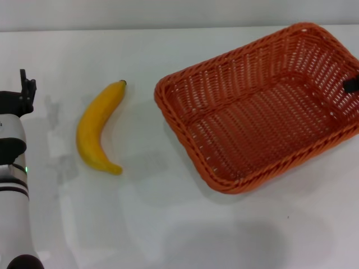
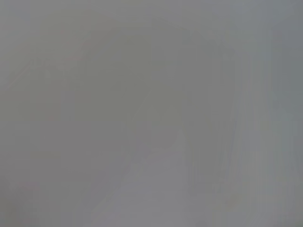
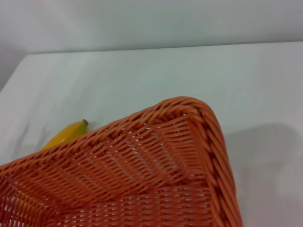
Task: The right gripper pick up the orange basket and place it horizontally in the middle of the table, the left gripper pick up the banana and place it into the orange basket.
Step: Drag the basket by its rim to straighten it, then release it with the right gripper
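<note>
Risk first, from the head view: I judge the orange basket point(image 1: 263, 106), askew right of the banana point(image 1: 100, 128) on the desk point(image 1: 168, 224), could swing or slip, since only the right hand point(image 1: 351, 84) shows at its far rim, fingers' state unclear. Left hand point(image 1: 26, 89) waits parked at the desk's left edge, fingers wide open. Left wrist view shows nothing; right wrist view looks over a basket corner toward the banana.

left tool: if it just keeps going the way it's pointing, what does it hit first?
Probably nothing. The left tool sits at the table's left edge, pointing toward the far side. The banana lies off to its right, outside that line, and the basket further right. Height is unclear.
</note>
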`<action>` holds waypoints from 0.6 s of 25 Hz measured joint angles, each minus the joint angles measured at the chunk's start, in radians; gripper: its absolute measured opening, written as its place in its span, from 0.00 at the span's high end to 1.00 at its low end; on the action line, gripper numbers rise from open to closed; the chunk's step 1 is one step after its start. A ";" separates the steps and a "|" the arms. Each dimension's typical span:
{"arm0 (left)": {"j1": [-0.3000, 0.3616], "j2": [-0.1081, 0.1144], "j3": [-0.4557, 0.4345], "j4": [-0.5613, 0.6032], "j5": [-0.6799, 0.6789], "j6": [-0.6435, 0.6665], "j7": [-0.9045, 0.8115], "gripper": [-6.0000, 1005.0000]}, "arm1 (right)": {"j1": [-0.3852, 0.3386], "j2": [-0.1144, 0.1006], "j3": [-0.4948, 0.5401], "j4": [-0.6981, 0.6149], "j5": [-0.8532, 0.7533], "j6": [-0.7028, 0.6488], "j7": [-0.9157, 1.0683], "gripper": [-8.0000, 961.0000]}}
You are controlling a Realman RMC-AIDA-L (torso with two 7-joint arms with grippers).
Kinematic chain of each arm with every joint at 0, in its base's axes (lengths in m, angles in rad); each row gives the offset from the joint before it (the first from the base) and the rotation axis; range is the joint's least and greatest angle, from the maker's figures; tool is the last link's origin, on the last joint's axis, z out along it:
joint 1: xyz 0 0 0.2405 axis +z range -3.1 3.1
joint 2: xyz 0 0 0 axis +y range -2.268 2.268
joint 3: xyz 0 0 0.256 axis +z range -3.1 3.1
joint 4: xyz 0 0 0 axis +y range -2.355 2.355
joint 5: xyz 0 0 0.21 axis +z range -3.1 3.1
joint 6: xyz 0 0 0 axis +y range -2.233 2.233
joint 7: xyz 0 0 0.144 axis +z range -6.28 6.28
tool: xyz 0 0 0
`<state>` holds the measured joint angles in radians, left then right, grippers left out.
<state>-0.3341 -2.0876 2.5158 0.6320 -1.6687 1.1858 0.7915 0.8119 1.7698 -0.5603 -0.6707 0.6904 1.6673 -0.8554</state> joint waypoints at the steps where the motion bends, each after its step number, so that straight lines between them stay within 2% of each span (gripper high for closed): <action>1: 0.000 0.000 0.000 0.000 0.000 0.000 0.000 0.12 | -0.007 -0.002 0.003 0.000 0.001 0.001 0.001 0.83; 10: 0.000 0.001 0.000 0.000 0.000 0.000 0.000 0.12 | -0.052 -0.006 0.022 0.000 0.036 0.010 0.012 0.83; 15: -0.002 0.001 0.000 0.000 0.000 0.000 0.000 0.12 | -0.060 0.008 0.025 0.001 0.077 0.024 0.016 0.82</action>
<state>-0.3357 -2.0862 2.5157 0.6320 -1.6690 1.1858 0.7916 0.7520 1.7774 -0.5349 -0.6699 0.7672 1.6913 -0.8389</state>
